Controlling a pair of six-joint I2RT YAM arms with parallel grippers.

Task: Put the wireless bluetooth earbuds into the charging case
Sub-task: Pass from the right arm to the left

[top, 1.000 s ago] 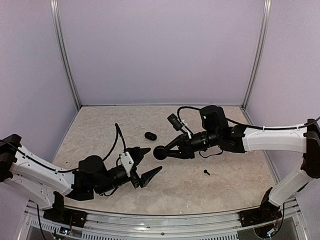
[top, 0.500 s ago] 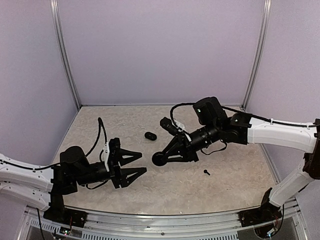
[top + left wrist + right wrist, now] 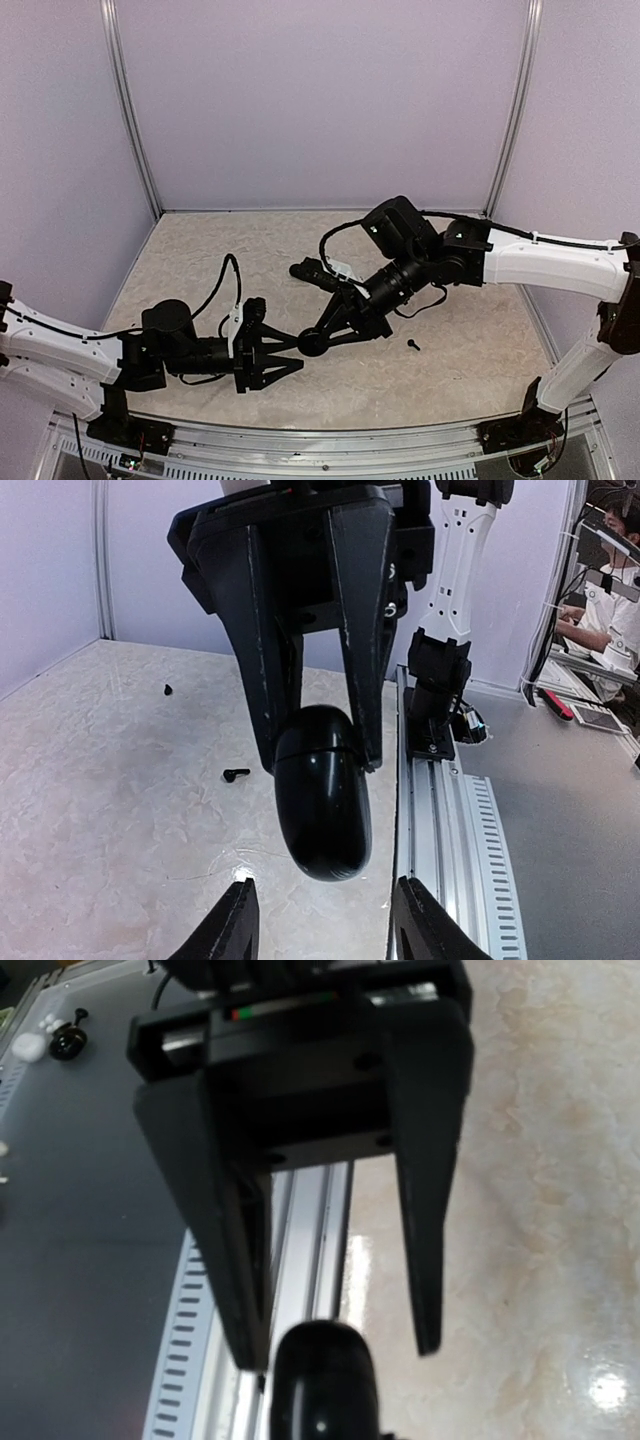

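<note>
The charging case (image 3: 313,344) is a glossy black pebble, and my right gripper (image 3: 322,336) is shut on one end of it, holding it above the table. In the left wrist view the case (image 3: 322,810) hangs from the right fingers (image 3: 262,670). My left gripper (image 3: 325,920) is open, its tips level with the case's free end, a gap on each side. In the top view the left gripper (image 3: 298,350) faces the case from the left. The right wrist view shows the case (image 3: 322,1385) at the bottom. One earbud (image 3: 412,345) lies on the table, also visible as an earbud (image 3: 236,774) in the left wrist view.
A black oval object (image 3: 299,269) lies on the table behind the right wrist. A tiny black bit (image 3: 168,689) sits farther along the table. The metal rail (image 3: 450,820) runs along the near edge, close to both grippers.
The right arm has brought the case left and nearer. The left gripper drew back, then advanced to the case, and its jaws have narrowed.
</note>
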